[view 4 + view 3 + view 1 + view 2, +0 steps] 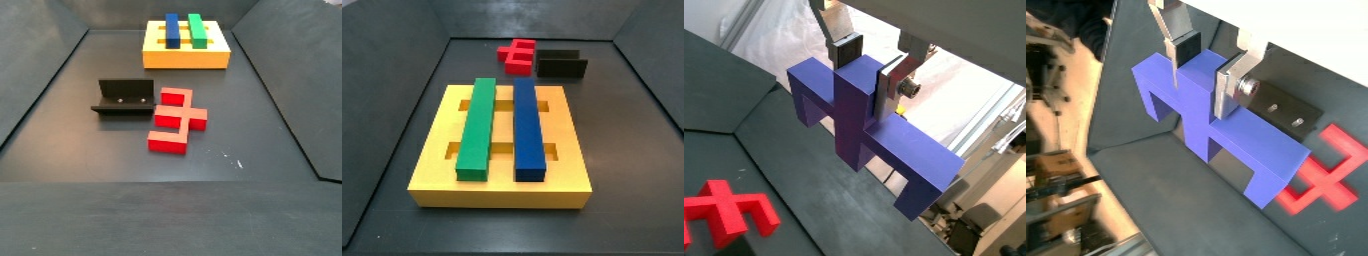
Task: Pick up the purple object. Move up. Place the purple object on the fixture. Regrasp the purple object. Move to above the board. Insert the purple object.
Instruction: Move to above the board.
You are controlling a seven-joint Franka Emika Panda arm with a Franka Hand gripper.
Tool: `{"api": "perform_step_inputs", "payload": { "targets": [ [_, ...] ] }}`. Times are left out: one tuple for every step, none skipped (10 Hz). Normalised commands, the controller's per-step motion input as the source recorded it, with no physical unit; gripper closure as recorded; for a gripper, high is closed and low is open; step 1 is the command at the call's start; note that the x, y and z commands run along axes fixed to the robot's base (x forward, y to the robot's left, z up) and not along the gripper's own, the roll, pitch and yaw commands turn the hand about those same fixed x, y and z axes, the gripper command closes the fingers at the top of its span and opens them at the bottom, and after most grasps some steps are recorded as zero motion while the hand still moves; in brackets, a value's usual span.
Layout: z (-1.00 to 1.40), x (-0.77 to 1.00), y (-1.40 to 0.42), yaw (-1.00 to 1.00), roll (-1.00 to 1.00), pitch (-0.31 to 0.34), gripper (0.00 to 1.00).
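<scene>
In both wrist views my gripper is shut on the purple object, its pads clamping the central rib. The piece hangs high above the dark floor, legs pointing down. Neither the gripper nor the purple object shows in the side views. The black fixture stands on the floor, below and beside the held piece in a wrist view. The yellow board carries a green bar and a blue bar.
A red notched piece lies on the floor right next to the fixture. Dark sloping walls enclose the floor on all sides.
</scene>
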Motion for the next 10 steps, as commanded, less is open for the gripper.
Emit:
{"api": "perform_step_inputs", "payload": {
  "targets": [
    [0.27, -0.98, -1.4, -0.07, -1.0, 0.134, 1.0],
    [0.3, -1.06, -1.4, -0.06, -1.0, 0.117, 1.0],
    [0.28, -1.08, -1.4, -0.05, -1.0, 0.122, 1.0],
    [0.29, -1.06, -1.4, -0.04, -1.0, 0.128, 1.0],
    [0.19, -0.74, -0.96, -0.03, -1.0, 0.129, 1.0],
    [0.05, -0.27, -0.28, -0.01, -1.0, 0.124, 1.0],
    [0.01, -0.11, -0.08, -0.01, -1.0, 0.123, 1.0],
    [0.03, -0.08, -0.03, 0.0, -1.0, 0.108, 1.0],
    [0.0, -0.09, -0.01, 0.01, -1.0, 0.091, 1.0],
    [0.0, -0.07, 0.02, 0.01, -1.0, 0.073, 1.0]
  ]
}}
